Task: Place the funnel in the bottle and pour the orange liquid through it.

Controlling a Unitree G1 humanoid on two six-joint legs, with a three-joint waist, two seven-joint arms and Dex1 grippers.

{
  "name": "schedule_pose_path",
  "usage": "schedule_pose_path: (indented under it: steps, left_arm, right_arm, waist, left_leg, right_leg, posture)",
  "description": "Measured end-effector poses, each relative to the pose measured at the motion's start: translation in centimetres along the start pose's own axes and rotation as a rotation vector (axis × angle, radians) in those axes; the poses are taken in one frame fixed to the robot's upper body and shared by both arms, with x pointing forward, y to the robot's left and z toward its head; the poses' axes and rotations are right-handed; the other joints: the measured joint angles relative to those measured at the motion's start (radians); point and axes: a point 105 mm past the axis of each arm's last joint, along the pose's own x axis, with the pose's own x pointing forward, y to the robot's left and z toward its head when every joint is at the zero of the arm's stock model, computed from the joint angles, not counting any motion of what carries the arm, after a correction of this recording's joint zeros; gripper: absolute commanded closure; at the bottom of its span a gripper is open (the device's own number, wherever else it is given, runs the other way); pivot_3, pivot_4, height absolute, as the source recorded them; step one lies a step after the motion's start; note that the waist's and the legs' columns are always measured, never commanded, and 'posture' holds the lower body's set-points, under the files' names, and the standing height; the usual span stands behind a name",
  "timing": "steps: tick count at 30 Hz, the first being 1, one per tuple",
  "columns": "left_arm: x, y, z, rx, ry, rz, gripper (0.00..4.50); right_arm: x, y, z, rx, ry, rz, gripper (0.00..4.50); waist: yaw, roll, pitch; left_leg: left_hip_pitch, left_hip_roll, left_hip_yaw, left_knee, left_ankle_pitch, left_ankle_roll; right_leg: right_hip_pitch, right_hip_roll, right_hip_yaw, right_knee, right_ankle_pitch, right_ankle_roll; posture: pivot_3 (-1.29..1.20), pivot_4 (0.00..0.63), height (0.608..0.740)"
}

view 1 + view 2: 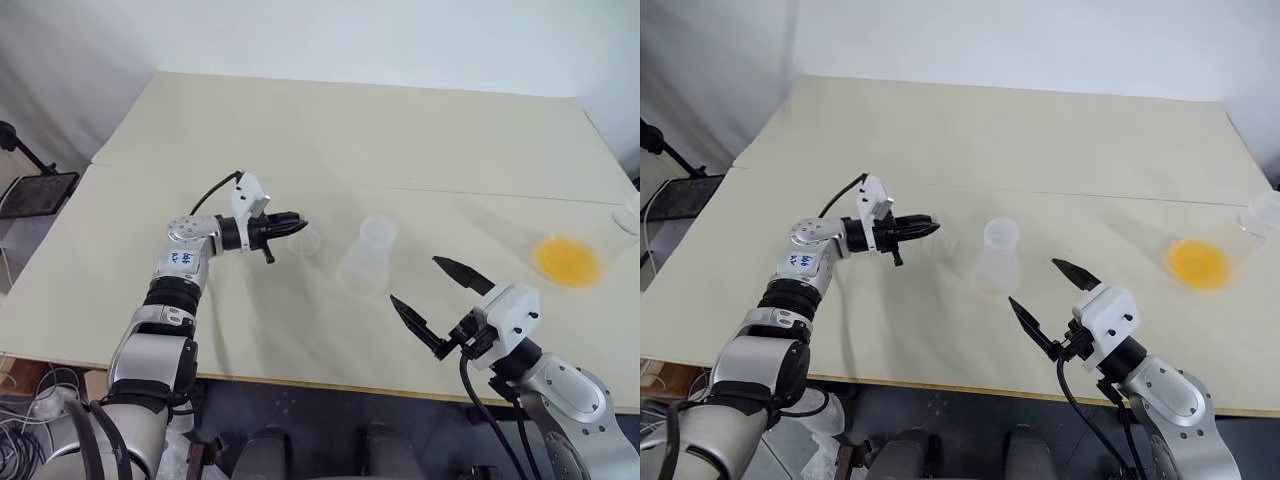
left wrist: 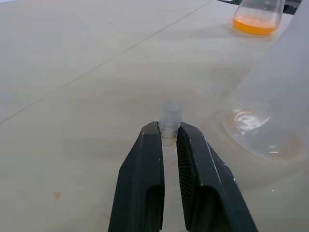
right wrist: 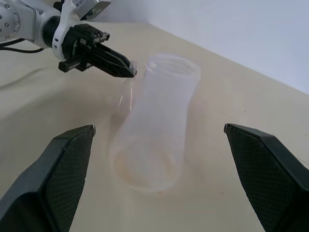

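The left gripper (image 1: 297, 226) is reaching level across the table (image 1: 330, 130) from about 9 o'clock, and its two black fingers (image 2: 145, 164) are clamping the short stem of the funnel (image 2: 170, 121). In the left wrist view the clear stem is sticking out just past the fingertips, pinched between them. The funnel's cone is sitting mouth-down on the table, stem up, just beside the bottle (image 1: 368, 255) on its 9 o'clock side; in the right wrist view the cone is showing faintly against the bottle's wall, and I cannot tell whether the two are touching.

The bottle is standing upright near the middle of the table, wide base down, rimmed neck open at the top, with nothing in it.

The right gripper (image 1: 432, 295) is hanging at about 5 o'clock from the bottle, near the table's front edge, its fingers spread wide and holding nothing. It is pointing toward the bottle, which is sitting between its fingertips in the right wrist view but well apart from them.

The orange liquid (image 1: 567, 259) is lying as a shallow pool in a clear flask (image 1: 600, 240) at about 3 o'clock, near the table's right edge, far from the left gripper but only a short way from the right one.
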Motion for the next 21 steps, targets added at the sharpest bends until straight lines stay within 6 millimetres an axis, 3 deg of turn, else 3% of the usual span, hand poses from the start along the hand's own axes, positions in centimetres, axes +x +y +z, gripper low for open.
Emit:
schedule_pose_path:
  steps: [4,7,9,13,21]
  left_arm:
    - [-2.3,2.1,2.7,0.334,0.077,0.035,4.4]
    - [-2.9,1.8,4.8,0.635,0.126,-0.027,4.4]
    - [-2.6,0.5,4.4,0.795,0.165,-0.126,4.4]
    - [-1.8,-1.9,1.0,0.948,0.255,-0.294,4.4]
    - [-0.5,-4.7,0.1,1.102,0.226,-0.387,4.4]
  right_arm:
    - [-0.2,0.1,-0.3,0.007,0.011,-0.002,0.0]
    - [-0.3,0.1,-0.4,0.011,0.018,-0.003,0.0]
    - [-0.3,0.1,-0.4,0.011,0.018,-0.003,0.0]
    - [-0.3,0.1,-0.4,0.011,0.017,-0.004,0.0]
    - [-0.3,0.1,-0.4,0.012,0.02,-0.007,0.0]
  waist:
    - [0.0,0.0,0.0]
    - [0.004,0.0,0.0]
    - [0.008,0.0,0.0]
    - [0.006,0.0,0.0]
    - [0.003,0.001,0.0]
  left_leg:
    - [0.0,0.0,0.001,0.0,0.0,0.0]
    - [0.0,-0.001,0.001,0.0,0.0,0.0]
    - [0.0,-0.001,0.002,0.0,0.0,0.0]
    - [-0.001,-0.001,0.002,0.0,0.0,0.0]
    - [0.0,-0.001,0.001,0.0,0.0,0.0]
  right_leg:
    - [0.0,0.0,0.0,0.0,0.0,0.0]
    - [0.001,-0.001,-0.001,-0.001,0.0,0.0]
    - [0.002,-0.002,-0.003,-0.002,0.0,0.0]
    - [0.002,-0.001,-0.004,-0.002,0.0,0.0]
    - [0.003,-0.002,-0.005,-0.002,0.0,0.0]
  posture:
    - [0.0,0.15,0.74]
    - [0.0,0.15,0.74]
    - [0.0,0.15,0.74]
    - [0.0,0.15,0.74]
    - [0.0,0.15,0.74]
